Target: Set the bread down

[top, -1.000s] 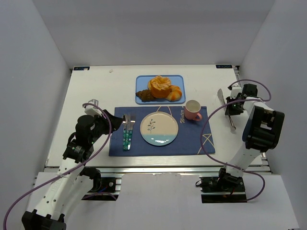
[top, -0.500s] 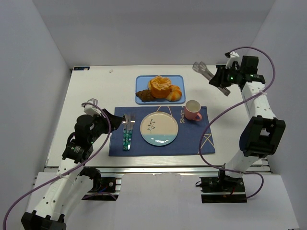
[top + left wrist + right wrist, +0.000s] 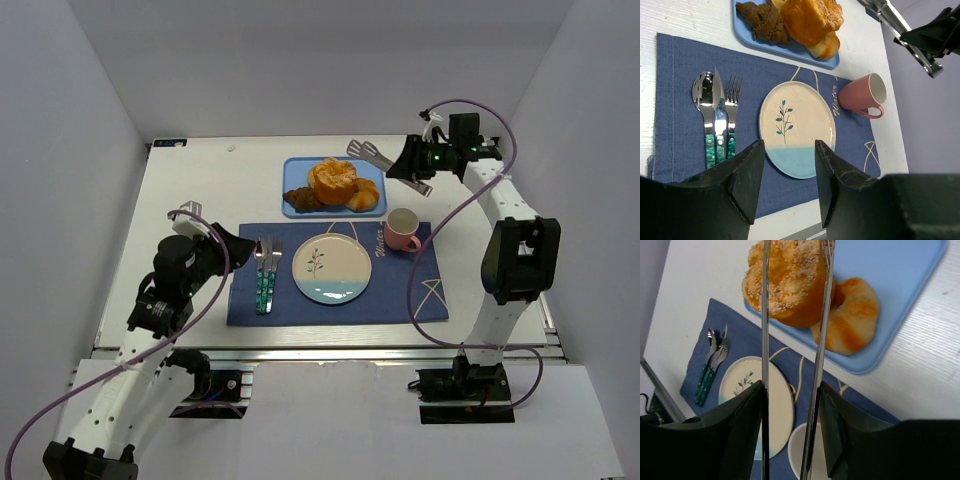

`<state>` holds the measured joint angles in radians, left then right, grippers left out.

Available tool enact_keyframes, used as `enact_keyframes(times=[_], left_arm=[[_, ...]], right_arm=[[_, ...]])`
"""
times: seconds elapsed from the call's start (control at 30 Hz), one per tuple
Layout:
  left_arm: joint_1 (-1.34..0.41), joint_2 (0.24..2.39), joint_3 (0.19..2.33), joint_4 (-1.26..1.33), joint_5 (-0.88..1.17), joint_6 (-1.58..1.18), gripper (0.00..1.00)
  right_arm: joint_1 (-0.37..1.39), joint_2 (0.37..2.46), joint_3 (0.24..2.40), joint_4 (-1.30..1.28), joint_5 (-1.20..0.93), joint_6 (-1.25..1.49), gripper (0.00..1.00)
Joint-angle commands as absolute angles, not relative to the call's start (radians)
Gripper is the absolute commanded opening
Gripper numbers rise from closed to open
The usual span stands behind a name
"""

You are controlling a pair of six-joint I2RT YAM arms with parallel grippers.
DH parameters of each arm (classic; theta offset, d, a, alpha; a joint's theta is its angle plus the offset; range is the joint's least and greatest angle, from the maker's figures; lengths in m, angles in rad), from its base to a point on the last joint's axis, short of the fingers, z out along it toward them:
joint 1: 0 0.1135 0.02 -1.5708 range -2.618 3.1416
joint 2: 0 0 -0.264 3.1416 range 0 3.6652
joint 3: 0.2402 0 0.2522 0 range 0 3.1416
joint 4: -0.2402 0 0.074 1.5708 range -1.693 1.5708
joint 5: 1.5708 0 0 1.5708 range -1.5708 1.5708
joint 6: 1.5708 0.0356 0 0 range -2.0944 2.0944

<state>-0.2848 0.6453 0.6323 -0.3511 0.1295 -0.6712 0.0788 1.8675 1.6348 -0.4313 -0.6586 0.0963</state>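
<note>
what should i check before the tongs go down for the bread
1. Tongs held in the right gripper: ok.
2. Tong arms spread, nothing clamped: ok.
3. Arms lined up on the sugared bun on the blue tray: ok in the right wrist view.
4. Height of the tongs above the bun: cannot tell.
5. Plate bare for the bread: ok.
6. Pink cup apart from the plate but near the likely carry path: ok, watch it.
7. Left gripper open, off to the left of the plate: ok.
</note>
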Motion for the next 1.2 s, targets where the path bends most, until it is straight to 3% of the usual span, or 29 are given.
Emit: enact_keyframes(times=[0.0, 1.17], left_arm=[[-0.284, 0.649, 0.678, -0.37, 0.11, -0.673, 0.55], [-0.285, 0.581, 0.657, -0.408, 0.08, -0.698, 0.55]], right_arm=[[0.113, 1.894, 1.686, -0.37, -0.695, 0.186, 0.52], [0.176, 1.89, 1.609, -0.44, -0.575, 0.147, 0.54]])
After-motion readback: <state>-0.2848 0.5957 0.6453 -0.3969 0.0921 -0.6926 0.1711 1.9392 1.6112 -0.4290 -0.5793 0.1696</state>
